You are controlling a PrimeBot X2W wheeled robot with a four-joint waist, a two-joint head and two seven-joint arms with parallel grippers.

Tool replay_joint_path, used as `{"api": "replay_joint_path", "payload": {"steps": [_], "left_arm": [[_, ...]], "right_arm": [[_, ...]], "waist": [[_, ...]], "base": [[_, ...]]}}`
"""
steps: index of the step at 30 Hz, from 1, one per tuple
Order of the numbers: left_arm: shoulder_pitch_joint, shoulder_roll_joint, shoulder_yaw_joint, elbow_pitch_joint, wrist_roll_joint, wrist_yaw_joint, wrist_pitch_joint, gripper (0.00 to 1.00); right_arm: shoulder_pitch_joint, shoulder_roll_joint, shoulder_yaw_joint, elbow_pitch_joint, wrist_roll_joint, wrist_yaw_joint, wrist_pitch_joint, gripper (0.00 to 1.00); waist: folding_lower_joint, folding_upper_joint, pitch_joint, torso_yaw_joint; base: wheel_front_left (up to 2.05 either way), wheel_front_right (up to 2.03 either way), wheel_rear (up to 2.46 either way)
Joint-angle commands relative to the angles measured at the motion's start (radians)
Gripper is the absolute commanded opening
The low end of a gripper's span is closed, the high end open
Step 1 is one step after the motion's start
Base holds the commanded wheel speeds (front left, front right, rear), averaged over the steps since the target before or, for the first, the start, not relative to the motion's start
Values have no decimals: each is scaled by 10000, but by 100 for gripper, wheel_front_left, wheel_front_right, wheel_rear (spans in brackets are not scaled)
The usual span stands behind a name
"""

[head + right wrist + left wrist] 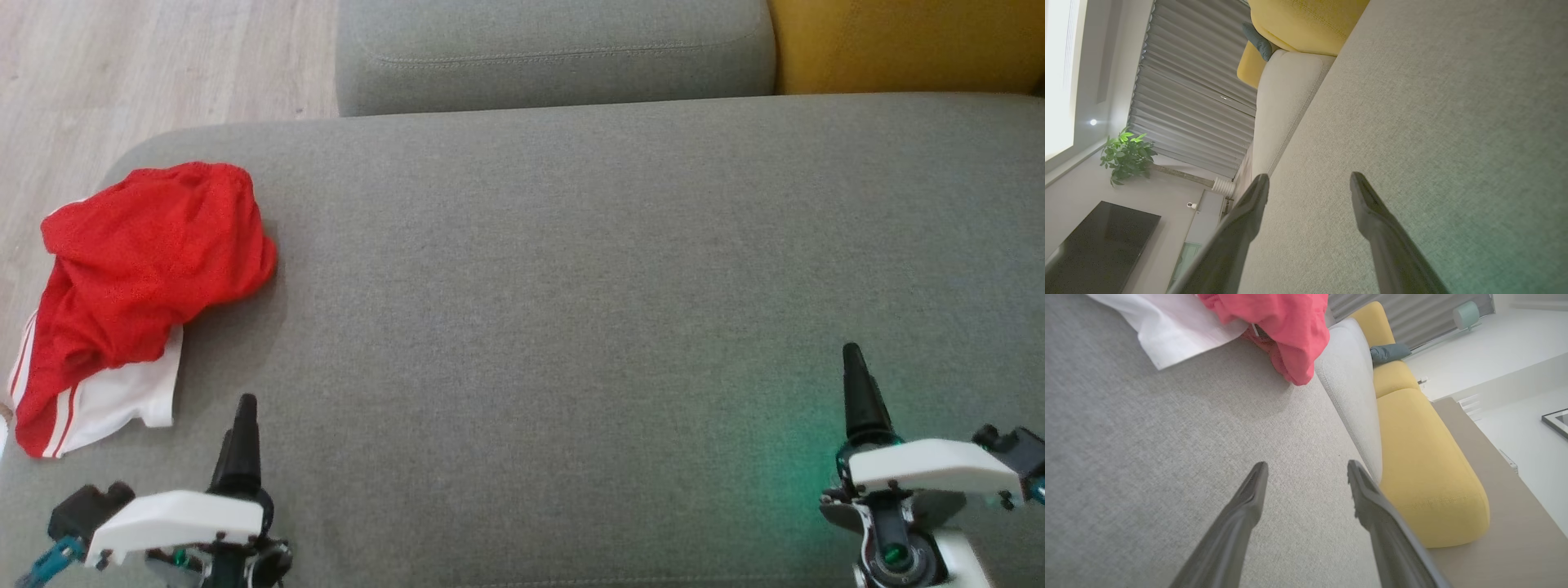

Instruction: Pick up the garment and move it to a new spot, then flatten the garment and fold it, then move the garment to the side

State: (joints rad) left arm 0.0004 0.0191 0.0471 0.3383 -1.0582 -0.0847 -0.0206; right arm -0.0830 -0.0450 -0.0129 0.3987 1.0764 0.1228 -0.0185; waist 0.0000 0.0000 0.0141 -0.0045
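crumpled red garment (pixel 155 269), white-striped, on grey sofa (pixel 571 286); left gripper (pixel 1307 464), right gripper (pixel 1309 175) both agape

A yellow cushion (pixel 898 41) adjoins the grey sofa (pixel 571 286) on pale wooden floor (pixel 122 65).

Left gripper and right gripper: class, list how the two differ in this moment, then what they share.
The left gripper sits near the red garment; the right gripper hangs over bare grey sofa. Green light tints the sofa by the right gripper, not the left. Both are open and empty.
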Motion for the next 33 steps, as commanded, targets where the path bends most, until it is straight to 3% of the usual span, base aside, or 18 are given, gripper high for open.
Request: {"api": "replay_joint_path", "payload": {"steps": [1,21,33], "left_arm": [[-554,132,122,-399,245,59,-111,100],[-656,180,-48,-414,3073,501,-725,100],[-649,207,-242,-624,4578,774,-1075,100]], "right_arm": [[-644,-123,123,-286,-255,29,-114,100],[-995,-58,425,221,-3183,42,-733,100],[-1014,-25,443,-255,-4792,50,-1086,100]], "waist": [[0,0,2,0],[0,0,40,-62],[0,0,72,-117]], "base": [[0,0,0],[0,0,0],[0,0,0]]}}
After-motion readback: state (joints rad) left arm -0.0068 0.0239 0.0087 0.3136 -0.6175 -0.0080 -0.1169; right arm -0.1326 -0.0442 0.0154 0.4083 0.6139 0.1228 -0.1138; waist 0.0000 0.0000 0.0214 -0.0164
